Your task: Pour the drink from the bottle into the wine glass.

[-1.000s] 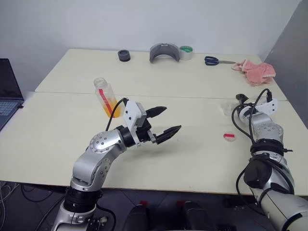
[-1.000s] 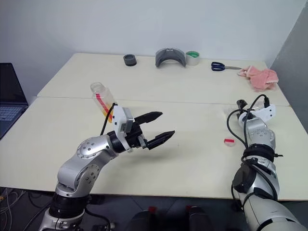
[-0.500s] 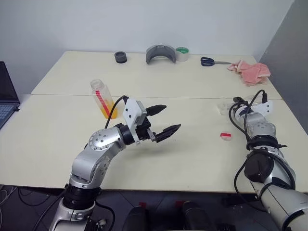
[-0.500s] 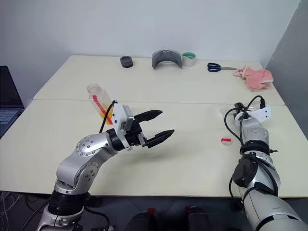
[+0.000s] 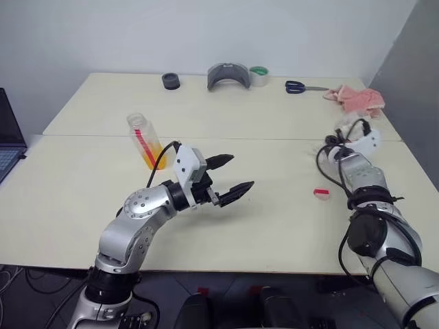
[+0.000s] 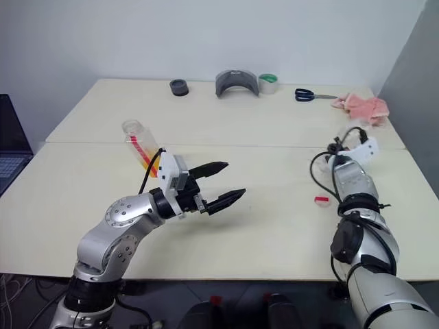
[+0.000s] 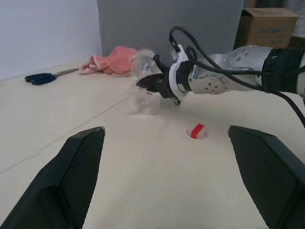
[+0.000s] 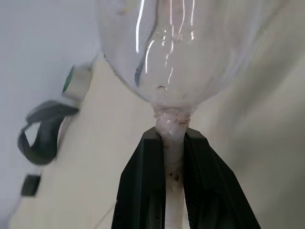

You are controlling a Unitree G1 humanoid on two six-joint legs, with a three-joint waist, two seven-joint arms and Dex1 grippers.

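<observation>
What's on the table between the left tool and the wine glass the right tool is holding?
Only the bottle cap, red and white, lies on the table between the open left tool and the wine glass; the left wrist view shows it best.

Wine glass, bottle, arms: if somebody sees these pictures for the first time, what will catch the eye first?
First, the right gripper: its jaws are shut on the stem of the wine glass, at the table's right side. Next, the left gripper hangs mid-table with jaws wide open and empty. Behind it stands the uncapped bottle of orange drink, its red-and-white cap lying near the right arm.
</observation>
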